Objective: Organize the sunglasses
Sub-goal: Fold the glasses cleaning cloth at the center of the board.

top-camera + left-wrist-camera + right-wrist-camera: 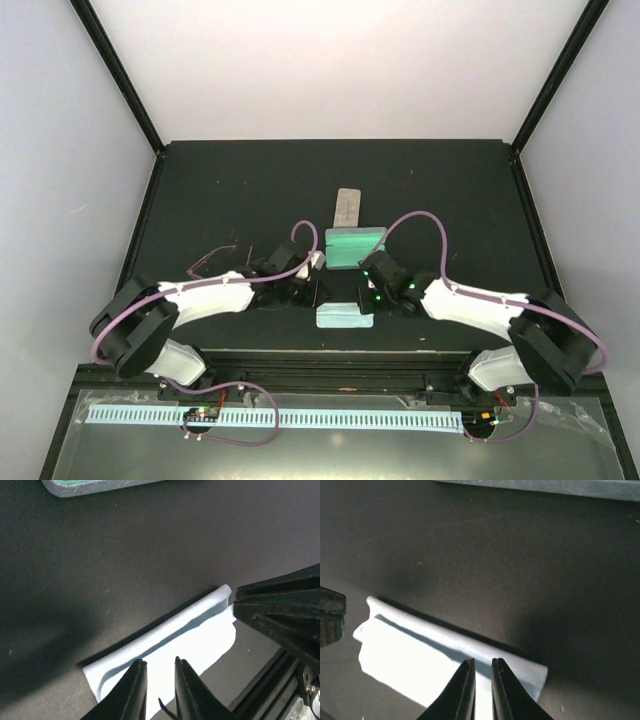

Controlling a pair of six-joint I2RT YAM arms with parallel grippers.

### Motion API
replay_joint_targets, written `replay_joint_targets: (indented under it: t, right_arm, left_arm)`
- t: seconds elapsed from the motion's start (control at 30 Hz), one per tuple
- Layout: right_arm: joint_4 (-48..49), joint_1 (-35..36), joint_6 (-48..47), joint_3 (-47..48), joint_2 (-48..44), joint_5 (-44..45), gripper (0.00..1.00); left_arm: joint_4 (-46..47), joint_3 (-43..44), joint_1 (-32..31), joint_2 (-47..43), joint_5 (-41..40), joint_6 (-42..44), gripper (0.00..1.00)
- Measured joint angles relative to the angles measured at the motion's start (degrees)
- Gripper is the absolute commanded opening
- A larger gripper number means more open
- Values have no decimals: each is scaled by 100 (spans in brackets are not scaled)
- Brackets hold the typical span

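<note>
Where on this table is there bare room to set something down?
Bare: the far strip of the dark table behind the beige-grey oblong case, and the far right side beyond the open green-lined case. Crowded: the near centre, where the left claw and right claw meet over the folded light blue cloth; thin reddish-pink wire sunglasses sit left.

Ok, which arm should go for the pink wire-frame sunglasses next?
Left, probably. The pink sunglasses lie on the left side, just beyond the left arm. The right gripper hovers over the cloth at the centre and would have to reach across the left arm.
</note>
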Motion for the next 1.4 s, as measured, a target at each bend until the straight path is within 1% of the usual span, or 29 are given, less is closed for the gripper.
replay_joint_targets:
  t: [0.17,0.4,0.57,0.73,0.9,1.03,1.2,1.33,1.4]
  right_arm:
    - [208,31,-44,297,776,-24,10]
    - [297,203,-107,317,1141,-317,10]
    - [328,319,-175,254,1051,-704,10]
    - [256,361,-186,55,660,-992,11]
    - [184,361,-120,48,229,-846,11]
    - [249,361,7,85,391,-710,11]
    - [339,361,190,39,686,-616,11]
    - [404,361,393,-234,621,-487,11]
    - [382,361,531,-409,396,-348,13]
  left_arm:
    - [42,234,-9,417,-2,-7,13]
    - [33,245,-9,518,-7,-9,13]
    - [33,245,-9,518,-7,-11,13]
    - [37,245,-9,518,15,-11,14]
    - [146,243,-11,520,192,-17,12]
    - [374,195,-48,579,367,-66,9]
    - [629,-72,-160,769,479,-162,8]
    - [769,-350,-247,844,485,-264,7]
    - [824,-385,-278,837,431,-321,6]
